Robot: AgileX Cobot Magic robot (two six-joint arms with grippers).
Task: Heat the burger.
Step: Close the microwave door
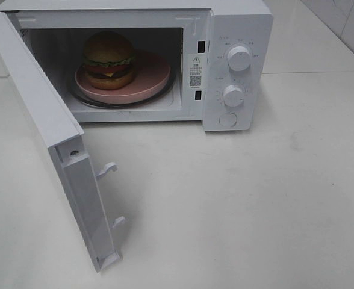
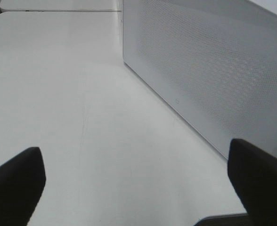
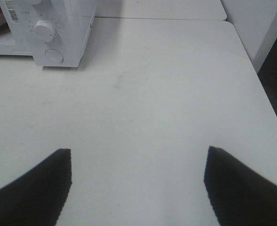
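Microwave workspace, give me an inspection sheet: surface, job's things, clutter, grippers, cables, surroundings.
Surface: white table, faint scuffs.
Job's things: burger on pink plate inside microwave; door wide open.
Clutter: nothing seen.
Grippers: left gripper open, empty, near the door; right gripper open, empty, over the table.
Cables: nothing seen.
Surroundings: adjoining table behind; tiled wall at far right.

Microwave [image 1: 249, 30] smooth, glossy; table [image 1: 255, 198] smooth, matt
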